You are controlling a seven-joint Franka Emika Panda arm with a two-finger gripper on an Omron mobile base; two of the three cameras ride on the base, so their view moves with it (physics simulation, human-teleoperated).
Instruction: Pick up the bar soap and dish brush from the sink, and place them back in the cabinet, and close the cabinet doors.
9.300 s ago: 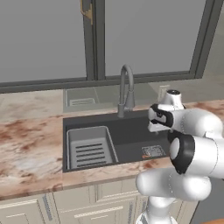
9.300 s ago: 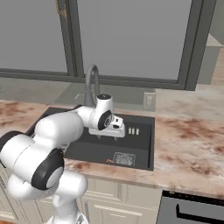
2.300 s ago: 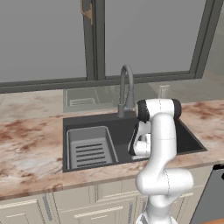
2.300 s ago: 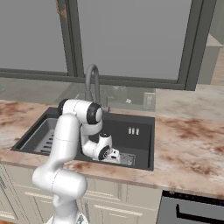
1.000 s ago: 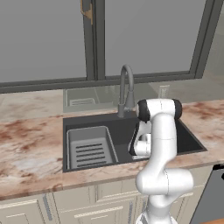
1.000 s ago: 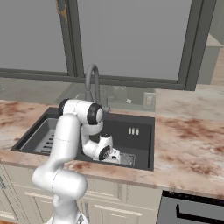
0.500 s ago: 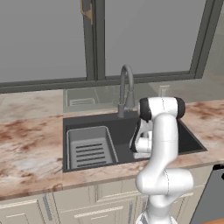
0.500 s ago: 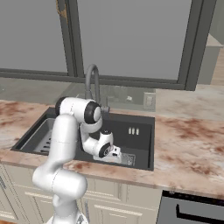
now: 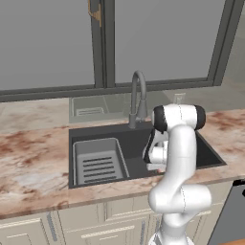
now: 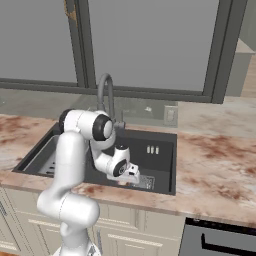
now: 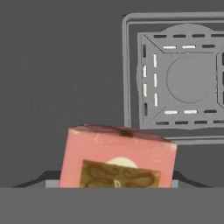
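The bar soap point(image 11: 116, 155), a reddish-pink block with a patterned label, sits right at the bottom of the hand view between the dark fingers, just above the dark sink floor. My gripper point(image 10: 133, 177) is low inside the sink point(image 10: 165, 136), near its front right, and shut on the soap. The square grey drain point(image 11: 189, 78) lies beyond the soap. The arm hides the hand's tip in the left base view. The dish brush, the cabinet and its doors are out of view.
The curved grey faucet point(image 9: 138, 95) rises behind the basin, close to my arm. The pale slotted rack insert point(image 9: 98, 160) takes up the sink's left half. Marbled counter point(image 10: 220, 165) surrounds the sink under a wide window; cream drawers point(image 9: 110, 225) are below.
The arm swung down from above the sink into the basin. Over the last second the hand has edged slightly up and right, with the soap between its fingers.
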